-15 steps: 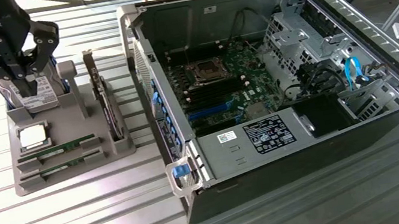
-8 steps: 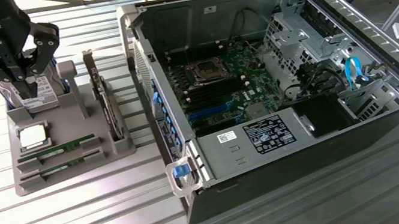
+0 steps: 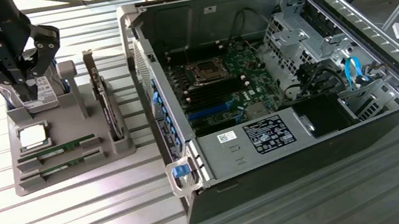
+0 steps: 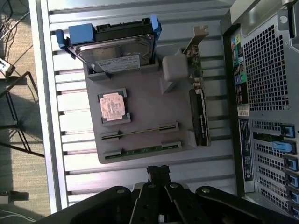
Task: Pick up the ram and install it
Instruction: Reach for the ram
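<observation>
A: Arm pose?
B: Black gripper point(image 3: 26, 80) hangs pointing down near grey plastic tray point(image 3: 113, 154), fingers clenched, empty.
A: Ram?
B: Long thin green ram stick point(image 3: 57, 150) slotted in tray, beside second stick point(image 3: 53, 169).

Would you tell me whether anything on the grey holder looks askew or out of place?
Nothing stands out: both ram sticks lie straight in their slots, the CPU sits flat, the drive and card stand in theirs.
</observation>
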